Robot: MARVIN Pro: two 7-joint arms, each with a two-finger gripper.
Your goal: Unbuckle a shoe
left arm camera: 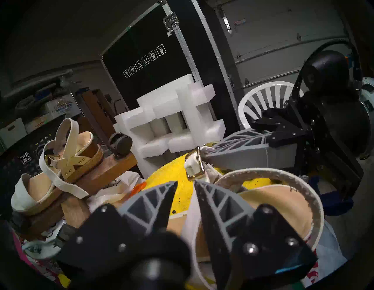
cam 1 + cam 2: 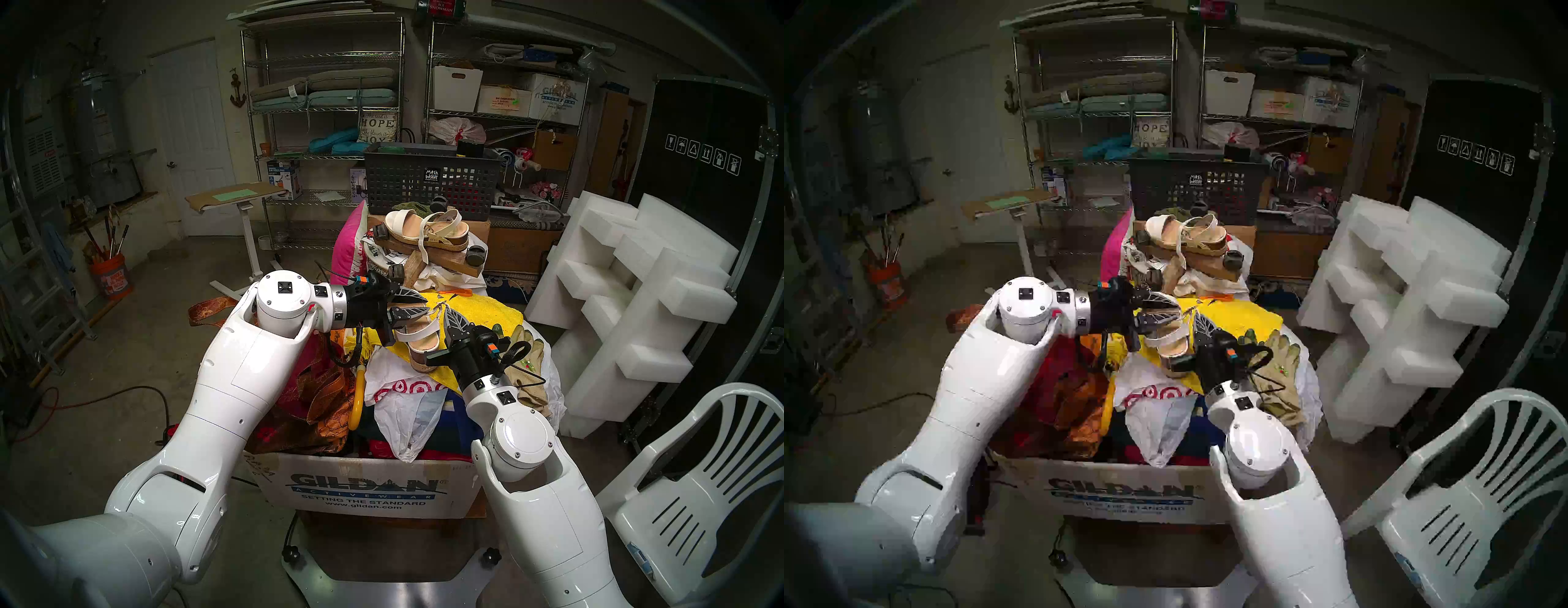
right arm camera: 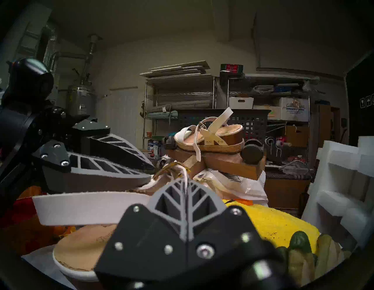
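The wedge sandal point(image 2: 418, 339) lies on a yellow towel point(image 2: 488, 312) atop a heap of bags and cloth in a Gildan cardboard box point(image 2: 360, 488), toe toward the robot, between the two grippers. The right gripper point(image 2: 450, 315) comes up from the near right; its fingers are pressed together, pinching the thin white ankle strap point(image 1: 204, 150) just beside the gold buckle point(image 1: 195, 167). In the left wrist view the buckle stands up past the fingertips point(image 1: 172, 188) of the left gripper point(image 2: 418, 306), which reaches in level from the left, over the sandal. Its jaws stand narrowly apart with nothing gripped; the buckle sits just beyond the gap, slightly to its right side. The sandal's wide white toe strap point(image 3: 91, 206) crosses below the left gripper in the right wrist view. Farther back, a flatter platform sandal point(image 2: 424, 233) rests on a wooden caster dolly point(image 2: 449, 259), well apart from both grippers.
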